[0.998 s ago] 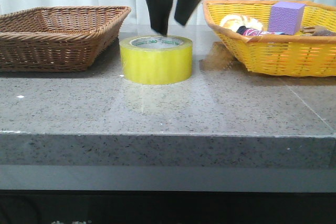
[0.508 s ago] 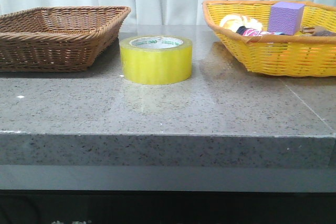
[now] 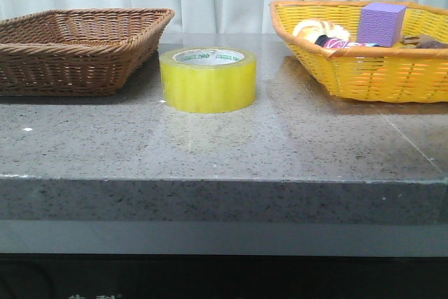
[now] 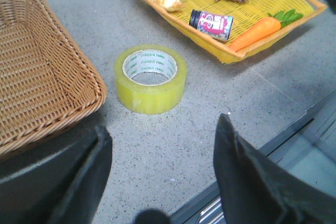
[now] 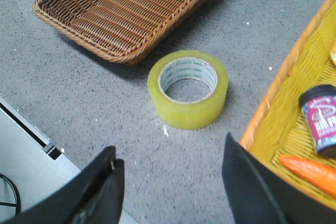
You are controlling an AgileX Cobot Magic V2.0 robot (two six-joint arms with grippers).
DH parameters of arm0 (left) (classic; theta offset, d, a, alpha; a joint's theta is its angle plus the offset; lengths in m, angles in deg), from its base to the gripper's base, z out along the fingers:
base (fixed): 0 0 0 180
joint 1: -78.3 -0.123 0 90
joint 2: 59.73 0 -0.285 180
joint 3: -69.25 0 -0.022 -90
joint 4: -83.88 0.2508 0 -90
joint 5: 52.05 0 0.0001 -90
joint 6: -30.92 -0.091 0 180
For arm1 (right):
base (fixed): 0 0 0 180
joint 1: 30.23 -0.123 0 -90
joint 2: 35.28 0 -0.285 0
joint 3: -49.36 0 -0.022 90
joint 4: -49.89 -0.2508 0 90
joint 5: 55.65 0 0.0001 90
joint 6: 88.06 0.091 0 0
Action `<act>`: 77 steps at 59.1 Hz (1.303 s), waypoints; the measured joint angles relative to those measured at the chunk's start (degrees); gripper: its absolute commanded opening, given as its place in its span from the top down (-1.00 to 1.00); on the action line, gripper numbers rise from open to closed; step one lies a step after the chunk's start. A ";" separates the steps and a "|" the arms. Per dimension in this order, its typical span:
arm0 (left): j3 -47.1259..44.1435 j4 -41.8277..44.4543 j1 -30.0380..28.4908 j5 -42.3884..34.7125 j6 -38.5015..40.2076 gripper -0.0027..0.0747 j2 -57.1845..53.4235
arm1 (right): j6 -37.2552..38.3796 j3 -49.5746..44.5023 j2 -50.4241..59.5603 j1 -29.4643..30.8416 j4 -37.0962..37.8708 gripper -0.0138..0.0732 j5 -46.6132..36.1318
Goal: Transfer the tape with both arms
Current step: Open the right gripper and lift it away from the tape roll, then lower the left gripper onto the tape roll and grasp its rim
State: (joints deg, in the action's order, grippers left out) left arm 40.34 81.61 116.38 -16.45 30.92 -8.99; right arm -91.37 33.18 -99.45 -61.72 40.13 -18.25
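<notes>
The tape (image 3: 208,79), a wide yellow roll with a whitish core and green print, lies flat on the grey stone table between the two baskets. It also shows in the left wrist view (image 4: 151,79) and in the right wrist view (image 5: 188,89). No arm shows in the front view. My left gripper (image 4: 163,132) is open and empty, high above the table near its front edge. My right gripper (image 5: 170,153) is open and empty too, above the table short of the tape.
A brown wicker basket (image 3: 91,61) stands left of the tape, empty inside. A yellow basket (image 3: 364,68) at the right holds a purple cube (image 3: 382,22), a can (image 4: 211,24), a carrot (image 4: 255,33) and other small items. The table's front edge (image 3: 224,181) runs across.
A few seconds ago black gripper fingers hung just above the tape in the front view. They have gone up out of that view. The tape has not moved.
</notes>
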 measured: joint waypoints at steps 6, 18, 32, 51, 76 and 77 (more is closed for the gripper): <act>0.00 0.00 0.00 0.00 0.00 -0.15 1.85 | 0.00 -5.82 5.48 0.00 0.00 -0.34 -2.25; 0.90 0.00 0.14 -1.28 -1.74 -0.20 6.46 | 0.09 -13.27 12.09 0.00 0.00 -0.34 -3.65; 10.23 0.00 0.16 1.02 -10.03 -0.43 15.52 | 0.28 -14.04 13.78 0.00 0.00 -0.34 -3.52; 27.39 -0.64 0.16 11.20 -28.81 -0.43 34.20 | 0.28 -14.04 13.78 0.00 0.00 -0.34 -3.40; 47.04 -10.72 0.39 25.04 -43.76 -0.43 56.02 | 0.36 -14.04 13.78 0.00 0.00 -0.34 -3.31; 47.49 -10.82 0.39 25.27 -43.76 -0.43 56.64 | 0.36 -14.04 13.78 0.00 0.00 -0.34 -3.31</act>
State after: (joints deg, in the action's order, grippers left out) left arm 87.83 70.80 116.77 8.82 -12.84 47.65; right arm -91.01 19.14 -85.67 -61.72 40.13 -21.56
